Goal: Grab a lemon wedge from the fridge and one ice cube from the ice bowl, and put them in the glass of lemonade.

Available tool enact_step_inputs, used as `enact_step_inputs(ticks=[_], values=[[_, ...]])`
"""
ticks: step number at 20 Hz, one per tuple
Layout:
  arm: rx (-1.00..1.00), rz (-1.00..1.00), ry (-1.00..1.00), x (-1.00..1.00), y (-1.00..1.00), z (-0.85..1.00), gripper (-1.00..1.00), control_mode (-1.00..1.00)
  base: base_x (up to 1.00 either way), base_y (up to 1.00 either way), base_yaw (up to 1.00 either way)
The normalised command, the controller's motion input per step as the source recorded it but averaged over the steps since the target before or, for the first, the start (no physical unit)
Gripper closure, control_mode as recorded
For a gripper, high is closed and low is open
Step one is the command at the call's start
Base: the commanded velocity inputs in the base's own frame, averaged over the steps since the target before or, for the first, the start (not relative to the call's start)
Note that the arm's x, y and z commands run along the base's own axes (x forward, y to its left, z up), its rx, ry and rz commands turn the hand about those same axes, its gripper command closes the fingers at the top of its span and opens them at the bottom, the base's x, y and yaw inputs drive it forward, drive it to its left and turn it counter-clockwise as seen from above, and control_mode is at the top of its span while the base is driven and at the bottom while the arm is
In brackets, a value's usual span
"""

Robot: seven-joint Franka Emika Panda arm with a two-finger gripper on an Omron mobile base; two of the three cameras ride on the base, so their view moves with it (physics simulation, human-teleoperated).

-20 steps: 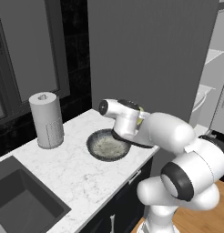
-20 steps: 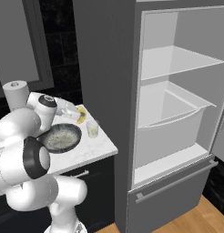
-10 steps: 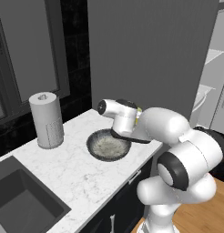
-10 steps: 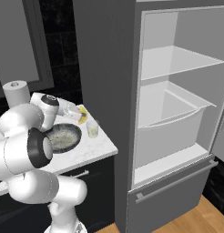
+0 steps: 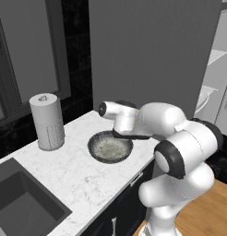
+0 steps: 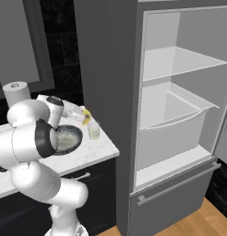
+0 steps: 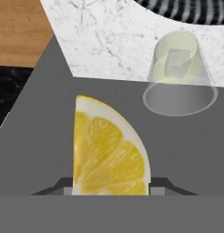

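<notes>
Arm swung further over the bowl (image 5: 110, 147) toward the glass (image 6: 93, 130) by the fridge (image 6: 110, 69), claw (image 7: 111, 187) part-closed on the wedge (image 7: 107, 152), gripped at its base; light, soft, likely slippery, so avoid squeezing.

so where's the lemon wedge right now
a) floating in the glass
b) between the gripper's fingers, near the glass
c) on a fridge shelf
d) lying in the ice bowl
b: in the hand view the lemon wedge sits between the fingertips of the gripper, with the glass just beyond it on the counter; the right base view shows the wedge raised beside the glass, outside the ice bowl.
</notes>
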Motion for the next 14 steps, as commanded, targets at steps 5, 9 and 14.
enact_step_inputs(ticks=[5, 9, 14], values=[[0.00, -0.01, 0.00, 0.23, 0.00, -0.10, 1.00, -1.00, 0.00, 0.00, 0.00], [0.00, 0.00, 0.00, 0.21, 0.00, -0.16, 1.00, -1.00, 0.00, 0.00, 0.00], [0.00, 0.00, 0.00, 0.17, 0.00, -0.17, 1.00, -1.00, 0.00, 0.00, 0.00]])
